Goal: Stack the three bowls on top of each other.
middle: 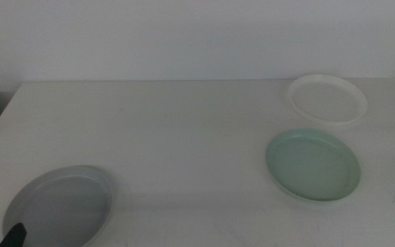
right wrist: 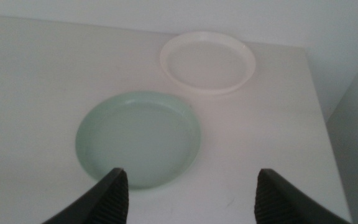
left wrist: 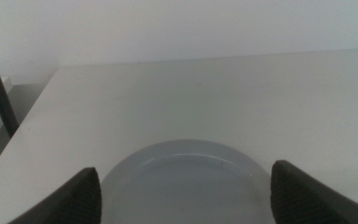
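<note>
Middle view: grey bowl (middle: 60, 204) near the table's (middle: 184, 130) front-left corner, white bowl (middle: 327, 99) at the far-right edge, mint bowl (middle: 313, 165) just before it, apart.

Left wrist: left gripper (left wrist: 185, 193) spread wide over the grey bowl (left wrist: 185, 180).

Right wrist: right gripper (right wrist: 191, 193) half open, near the mint bowl (right wrist: 138, 138); white bowl (right wrist: 207, 61) beyond.

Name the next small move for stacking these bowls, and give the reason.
Probably move the right tool to the mint bowl's right rim to grip it. It already moves half open near that bowl, which sits just before the white bowl, far from the grey bowl. The open left tool waits by the grey bowl.
</note>
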You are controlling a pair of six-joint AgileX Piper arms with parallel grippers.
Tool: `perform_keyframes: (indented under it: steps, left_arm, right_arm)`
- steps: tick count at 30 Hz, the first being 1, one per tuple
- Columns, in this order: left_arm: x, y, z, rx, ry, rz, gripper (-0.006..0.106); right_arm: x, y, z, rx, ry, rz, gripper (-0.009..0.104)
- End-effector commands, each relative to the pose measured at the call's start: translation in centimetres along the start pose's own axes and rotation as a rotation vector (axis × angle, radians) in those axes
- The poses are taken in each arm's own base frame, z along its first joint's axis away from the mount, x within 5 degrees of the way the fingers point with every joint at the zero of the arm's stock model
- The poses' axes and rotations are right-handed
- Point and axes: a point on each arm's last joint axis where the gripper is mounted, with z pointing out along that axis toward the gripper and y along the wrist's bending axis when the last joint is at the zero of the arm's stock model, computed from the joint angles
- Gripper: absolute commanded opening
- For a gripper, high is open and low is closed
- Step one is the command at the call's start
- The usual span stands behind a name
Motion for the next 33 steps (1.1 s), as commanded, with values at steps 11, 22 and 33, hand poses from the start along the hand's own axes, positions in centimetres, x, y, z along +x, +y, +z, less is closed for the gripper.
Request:
perform_keyframes:
  steps: [11,22,33]
  left_arm:
    - [-0.9,-0.1,-0.2,0.011,-0.091,-0.021,0.105]
    - [-0.9,-0.1,-0.2,0.011,-0.091,-0.021,0.105]
    - [-0.9,-0.1,-0.2,0.011,-0.091,-0.021,0.105]
  right_arm:
    - [-11.0,-0.4,6.7,-0.013,0.186,0.142,0.052]
    - [-10.4,-1.1,19.4,0.035,0.627,0.108,0.052]
    - [-4.2,-3.1,28.8,0.070,0.789,0.214,0.052]
